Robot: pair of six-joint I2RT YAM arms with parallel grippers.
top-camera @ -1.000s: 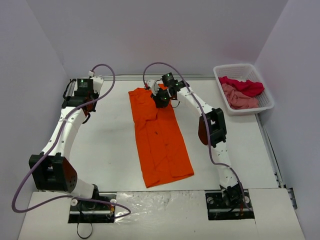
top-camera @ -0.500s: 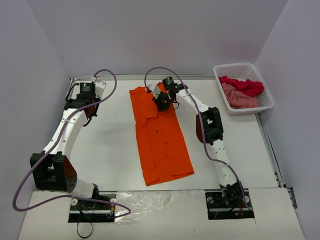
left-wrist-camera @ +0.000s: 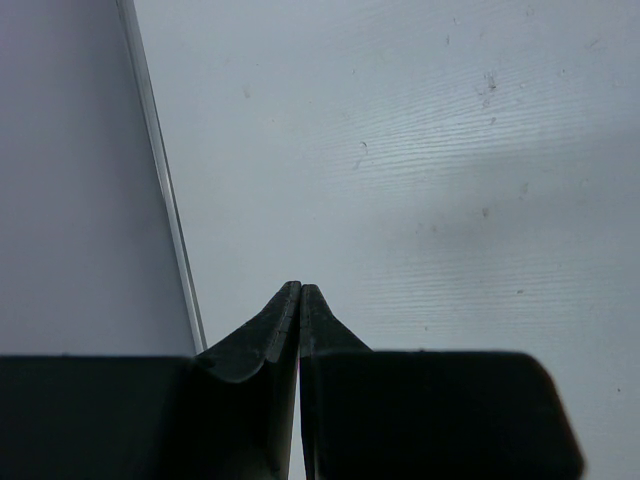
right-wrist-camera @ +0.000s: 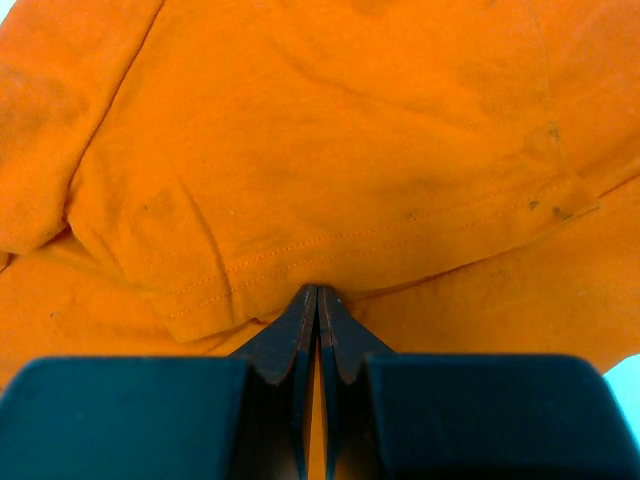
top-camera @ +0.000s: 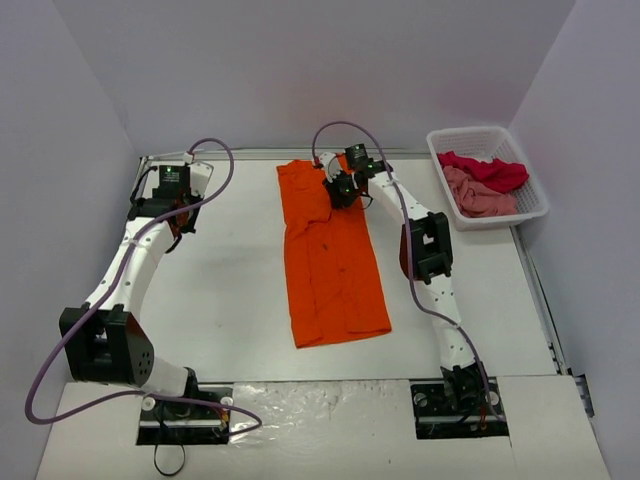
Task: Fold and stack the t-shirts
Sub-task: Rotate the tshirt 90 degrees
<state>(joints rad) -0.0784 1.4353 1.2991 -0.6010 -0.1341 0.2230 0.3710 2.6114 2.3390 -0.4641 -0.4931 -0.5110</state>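
Orange t-shirt (top-camera: 333, 255) lay flat mid-way across the table (top-camera: 220, 290), folded into a long strip, its long axis running from the far edge toward me, the near end angled slightly right. My right gripper (right-wrist-camera: 317, 292) was shut and pressing on the shirt by a stitched hem at its far end, which I saw only on that wrist camera. My left gripper (left-wrist-camera: 300, 290) was closed on nothing by the left wall. Only overhead did I see the red t-shirt (top-camera: 490, 172) and pink t-shirt (top-camera: 480, 198) in the basket (top-camera: 520, 215).
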